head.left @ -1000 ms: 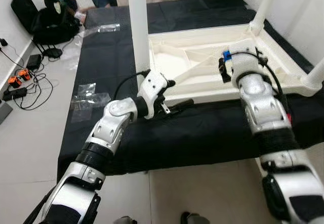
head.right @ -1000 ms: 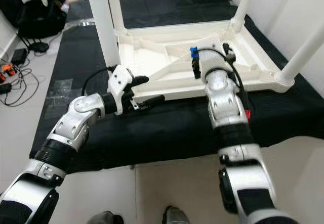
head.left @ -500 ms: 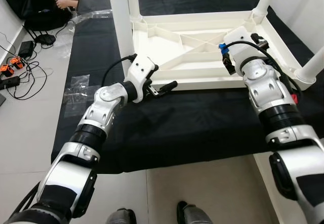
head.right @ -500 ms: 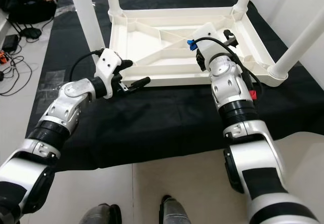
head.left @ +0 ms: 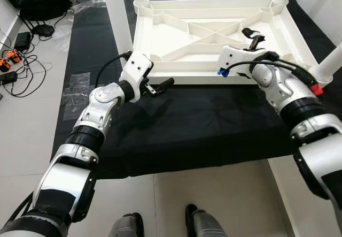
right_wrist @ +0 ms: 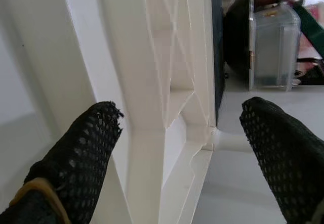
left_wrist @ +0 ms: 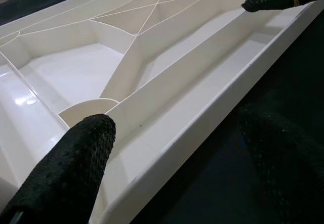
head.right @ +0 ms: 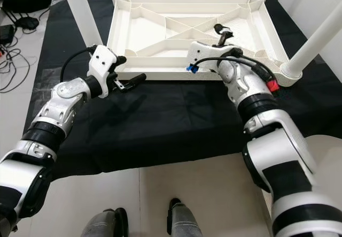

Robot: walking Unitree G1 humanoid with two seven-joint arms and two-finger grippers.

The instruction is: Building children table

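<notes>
The white children's table (head.left: 214, 33) lies upside down on a black mat (head.left: 203, 124), legs up for assembly. Left claw (head.left: 160, 85), open and empty, straddles its 7 o'clock rim; right claw (head.right: 223, 32), open and empty, hovers inside, probably to steady it.
</notes>
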